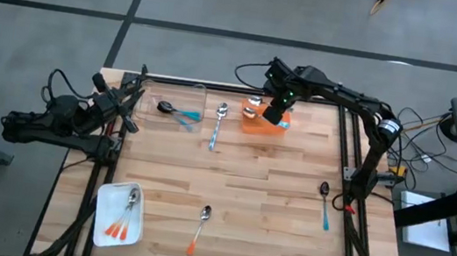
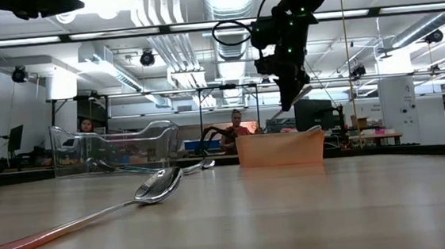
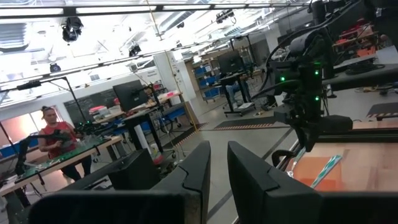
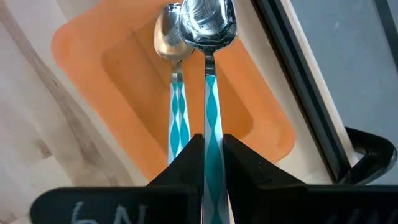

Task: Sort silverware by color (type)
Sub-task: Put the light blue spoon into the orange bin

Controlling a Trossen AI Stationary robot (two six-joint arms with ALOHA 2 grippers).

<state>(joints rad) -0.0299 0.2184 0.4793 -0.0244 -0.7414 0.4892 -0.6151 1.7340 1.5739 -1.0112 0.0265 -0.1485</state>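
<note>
Two dark jointed arms, black cables looped along them, green lights glowing on the right arm.

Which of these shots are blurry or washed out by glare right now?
Low view: the nearest spoon blurs toward the lens, and ceiling lights flare white. Left wrist view: the left gripper fingers are soft and dark up close. Right wrist view: sharp, with bright reflections on the held spoon over the orange tray.

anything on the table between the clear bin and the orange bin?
One blue-handled spoon lies on bare wood between the clear bin and the orange bin, seen in the high view.
</note>
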